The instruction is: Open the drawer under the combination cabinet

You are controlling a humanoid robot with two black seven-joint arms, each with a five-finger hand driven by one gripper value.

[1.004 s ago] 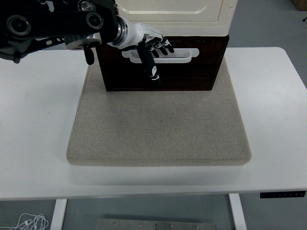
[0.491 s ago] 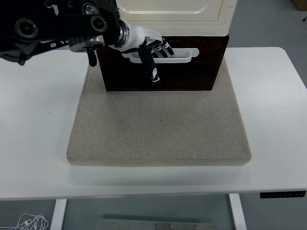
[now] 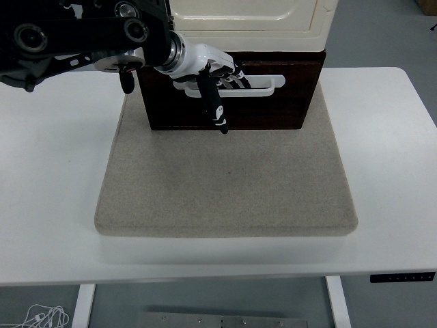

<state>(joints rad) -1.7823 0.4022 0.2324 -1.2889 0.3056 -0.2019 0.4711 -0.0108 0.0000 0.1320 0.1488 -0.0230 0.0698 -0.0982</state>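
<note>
Dark brown drawer [image 3: 273, 102] front with a slightly glossy, wood-like finish and a smooth white plastic-looking handle [image 3: 263, 87]. Cream cabinet [image 3: 273, 17] above looks smooth and faintly shiny. Beige mat [image 3: 225, 184] looks matt, coarse cloth. White table [image 3: 54, 171] is smooth, matt.

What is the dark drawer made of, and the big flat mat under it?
The drawer looks like dark brown wood or wood veneer: faint grain, a dull sheen. Its handle looks like glossy white plastic, smooth and bright. The mat looks like beige felt or woven fabric over padding: a speckled, matte surface with soft rounded edges. The left hand is at the handle.
</note>
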